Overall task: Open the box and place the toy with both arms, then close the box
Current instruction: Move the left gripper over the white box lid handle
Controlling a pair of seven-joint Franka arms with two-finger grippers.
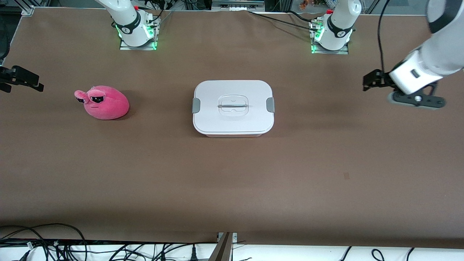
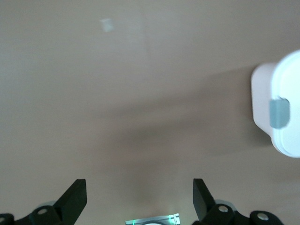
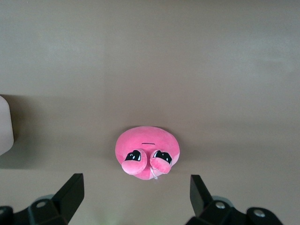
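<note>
Nothing had been done yet: the box (image 1: 233, 108) sat closed mid-tabletop (image 1: 232, 181), the toy (image 1: 102, 102) lying toward the right arm's end. The left pincer (image 1: 369, 82) and right pincer (image 1: 21, 79) both hung with fingers apart, holding nothing, over opposite ends.

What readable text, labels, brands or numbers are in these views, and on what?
No text can be read in any view.
Box lid: plain white, grey side clips, no label.
Toy: no tag or lettering visible.
Round marks on the arm bases: too small to read.
Left gripper and right gripper, both jaws open over bare table: no markings visible.
</note>
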